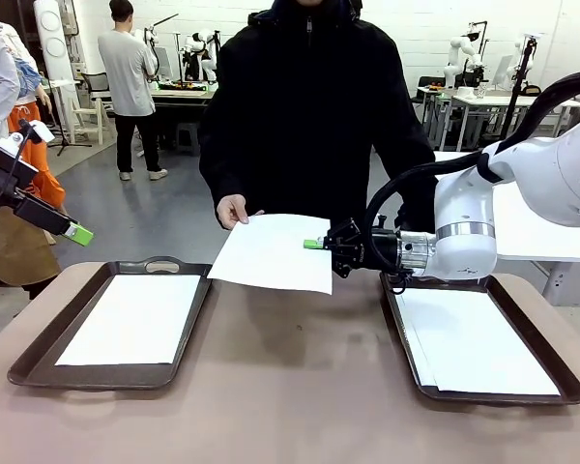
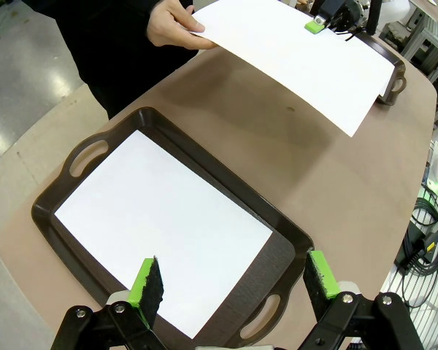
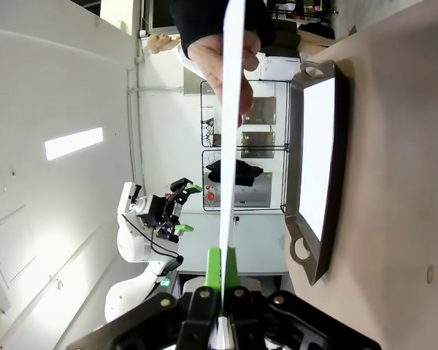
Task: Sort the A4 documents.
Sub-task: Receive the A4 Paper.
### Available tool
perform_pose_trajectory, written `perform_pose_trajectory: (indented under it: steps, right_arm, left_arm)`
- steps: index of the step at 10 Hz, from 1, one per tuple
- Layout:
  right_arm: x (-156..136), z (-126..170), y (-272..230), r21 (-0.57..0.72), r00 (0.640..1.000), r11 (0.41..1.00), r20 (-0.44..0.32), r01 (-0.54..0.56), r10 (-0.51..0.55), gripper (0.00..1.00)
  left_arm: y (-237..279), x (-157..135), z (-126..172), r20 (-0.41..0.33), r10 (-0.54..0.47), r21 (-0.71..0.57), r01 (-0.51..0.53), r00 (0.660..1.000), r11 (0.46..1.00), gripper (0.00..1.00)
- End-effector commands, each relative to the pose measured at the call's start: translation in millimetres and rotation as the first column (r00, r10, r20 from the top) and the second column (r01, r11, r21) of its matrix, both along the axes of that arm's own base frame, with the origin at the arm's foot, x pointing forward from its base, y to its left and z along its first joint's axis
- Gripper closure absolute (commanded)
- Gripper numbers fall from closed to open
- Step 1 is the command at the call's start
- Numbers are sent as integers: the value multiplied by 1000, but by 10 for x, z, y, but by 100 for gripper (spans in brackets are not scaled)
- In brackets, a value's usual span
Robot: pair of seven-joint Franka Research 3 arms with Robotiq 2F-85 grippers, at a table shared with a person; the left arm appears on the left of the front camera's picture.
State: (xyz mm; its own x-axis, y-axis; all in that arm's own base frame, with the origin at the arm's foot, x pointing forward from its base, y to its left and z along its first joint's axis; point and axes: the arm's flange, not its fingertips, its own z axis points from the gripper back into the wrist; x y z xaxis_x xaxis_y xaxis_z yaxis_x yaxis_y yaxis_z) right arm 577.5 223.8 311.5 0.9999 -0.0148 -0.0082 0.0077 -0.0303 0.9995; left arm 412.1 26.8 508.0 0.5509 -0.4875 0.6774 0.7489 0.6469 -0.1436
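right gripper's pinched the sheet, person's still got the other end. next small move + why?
Probably hold the grip until the person lets go, then carry the sheet right, over the right tray. The right gripper is shut on one edge, the person's hand holds the opposite one, and the sheet hangs in the air between the trays. Pulling now might tear it.

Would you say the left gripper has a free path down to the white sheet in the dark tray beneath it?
Probably yes: the left gripper hangs open above the white sheet in its dark tray, with nothing between.
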Motion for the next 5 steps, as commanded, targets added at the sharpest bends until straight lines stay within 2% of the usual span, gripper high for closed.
perform_pose_trajectory:
  steps: [1,5]
  right_arm:
    - [-1,-6,-2,2,1000,1000,-3,5,-5,100]
    - [-1,-6,-2,2,1000,1000,-3,5,-5,100]
  left_arm:
    - [6,-12,-9,3,-5,15,5,1000,1000,0]
    - [6,-12,-9,3,-5,15,5,1000,1000,0]
